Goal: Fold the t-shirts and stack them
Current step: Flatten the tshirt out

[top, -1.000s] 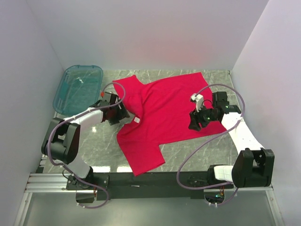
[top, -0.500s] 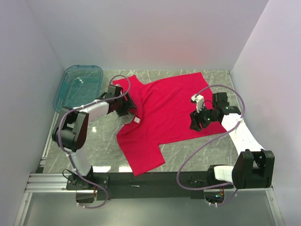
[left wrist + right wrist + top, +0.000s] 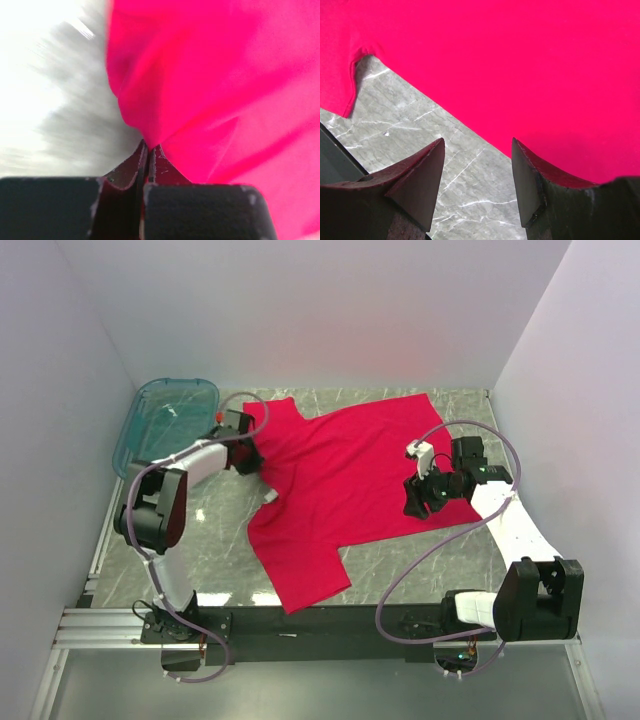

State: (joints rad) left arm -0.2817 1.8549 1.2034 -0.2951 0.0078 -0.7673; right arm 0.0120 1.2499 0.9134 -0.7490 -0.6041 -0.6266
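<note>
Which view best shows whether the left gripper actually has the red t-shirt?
Left wrist: the left gripper is shut on a pinch of the t-shirt. The top view shows that gripper small, at the shirt's left side, grip unclear. The right wrist view shows only the shirt's hem and the open right gripper.

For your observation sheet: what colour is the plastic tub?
The tub is see-through teal; the top external view shows it best.

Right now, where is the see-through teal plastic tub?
In the top view the teal tub stands at the far left of the marble table, beside the left gripper, which pinches the red cloth t-shirt.
</note>
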